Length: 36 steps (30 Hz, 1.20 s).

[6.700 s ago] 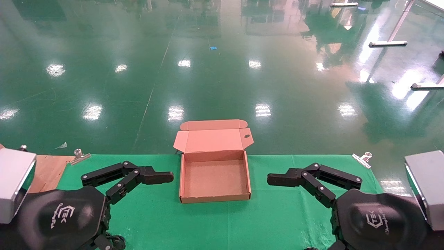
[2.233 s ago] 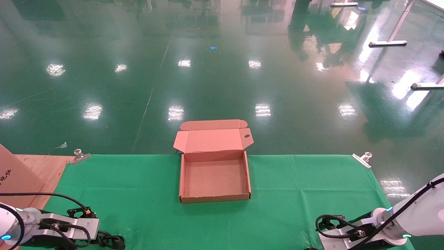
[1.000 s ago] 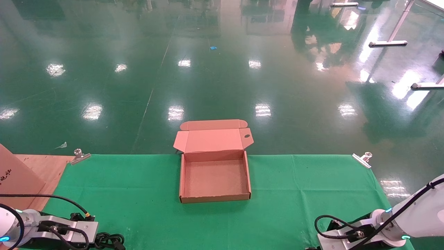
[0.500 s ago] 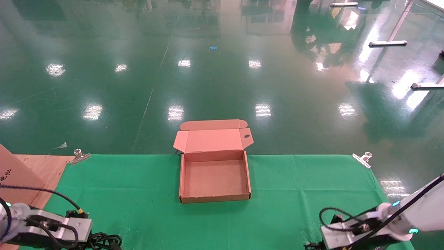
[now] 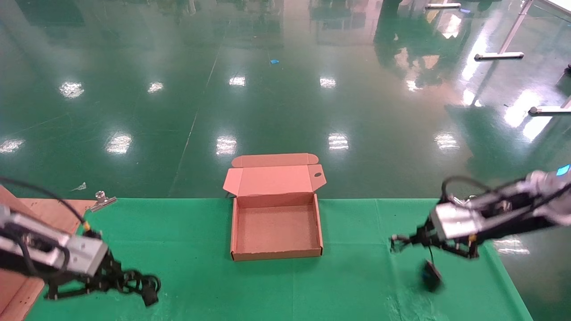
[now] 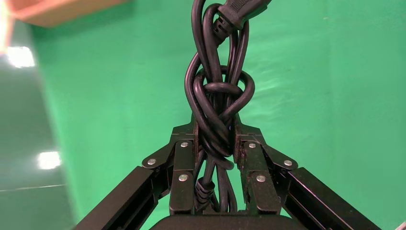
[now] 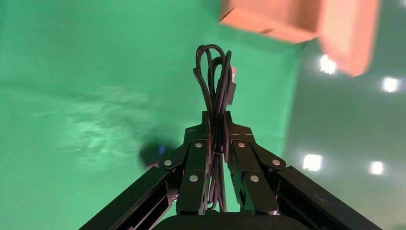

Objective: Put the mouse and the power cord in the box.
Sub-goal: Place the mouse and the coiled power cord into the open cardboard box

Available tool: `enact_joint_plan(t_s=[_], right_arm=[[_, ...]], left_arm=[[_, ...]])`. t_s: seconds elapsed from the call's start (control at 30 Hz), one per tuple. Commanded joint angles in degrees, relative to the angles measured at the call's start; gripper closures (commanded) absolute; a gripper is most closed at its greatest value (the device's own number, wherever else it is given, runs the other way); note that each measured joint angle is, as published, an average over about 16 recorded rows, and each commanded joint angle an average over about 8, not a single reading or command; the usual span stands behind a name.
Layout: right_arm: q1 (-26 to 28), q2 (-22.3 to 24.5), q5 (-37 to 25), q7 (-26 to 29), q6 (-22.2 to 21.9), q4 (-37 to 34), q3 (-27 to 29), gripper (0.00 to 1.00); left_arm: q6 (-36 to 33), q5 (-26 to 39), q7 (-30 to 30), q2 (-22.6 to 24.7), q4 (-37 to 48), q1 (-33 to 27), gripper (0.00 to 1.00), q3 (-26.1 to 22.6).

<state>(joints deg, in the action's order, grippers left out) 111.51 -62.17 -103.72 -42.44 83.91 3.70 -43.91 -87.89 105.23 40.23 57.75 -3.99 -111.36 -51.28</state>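
Observation:
The brown box [image 5: 276,255] lies open at the middle of the green table, its lid [image 5: 274,179] folded back and nothing inside. My left gripper [image 5: 117,280] hovers at the near left, shut on the power cord [image 5: 143,285]. In the left wrist view the thick knotted bundle [image 6: 218,91] sits clamped between the fingers [image 6: 183,158]. My right gripper [image 5: 403,243] hangs right of the box, shut on the mouse's thin folded cable [image 7: 215,81]. The black mouse [image 5: 431,275] dangles below it, above the cloth, its blue mark showing [image 7: 155,153].
Metal clips [image 5: 102,199] [image 5: 466,203] pin the green cloth [image 5: 285,290] at both far corners. Bare wooden tabletop [image 5: 53,214] shows left of the cloth. Beyond the table's far edge lies glossy green floor. A box corner [image 7: 287,19] appears in the right wrist view.
Both arms have risen from the table's near edge. The left one has lifted the power cord; the right one has swung up towards the box with the mouse hanging by its cable.

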Motion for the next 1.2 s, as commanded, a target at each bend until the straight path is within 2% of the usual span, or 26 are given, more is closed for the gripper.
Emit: enact_joint_plan(t_s=[0.03, 0.2, 0.57, 0.8, 1.2], right_arm=[[2.3, 0.3, 0.2, 0.3, 1.8, 0.5, 0.2, 1.00], [6.6, -1.3, 1.0, 2.8, 3.7, 2.0, 0.7, 1.00], [13.8, -6.3, 2.2, 8.2, 5.2, 5.5, 1.5, 1.00], [14.2, -8.0, 3.4, 10.0, 6.6, 7.1, 1.5, 1.00], [13.1, -8.2, 6.4, 12.8, 6.9, 10.8, 0.3, 1.00]], left_arm=[[-1.2, 0.4, -0.1, 0.2, -0.8, -2.1, 1.00, -0.2], [-2.2, 0.0, -1.9, 2.7, -2.2, -6.7, 1.00, -0.1], [-3.2, -2.5, -6.1, 11.1, -3.9, -16.1, 1.00, 0.4], [-3.2, -4.2, -6.8, 13.9, -2.9, -17.4, 1.00, 0.1], [-2.4, -5.9, -5.7, 14.9, -2.1, -17.2, 1.00, -0.9]])
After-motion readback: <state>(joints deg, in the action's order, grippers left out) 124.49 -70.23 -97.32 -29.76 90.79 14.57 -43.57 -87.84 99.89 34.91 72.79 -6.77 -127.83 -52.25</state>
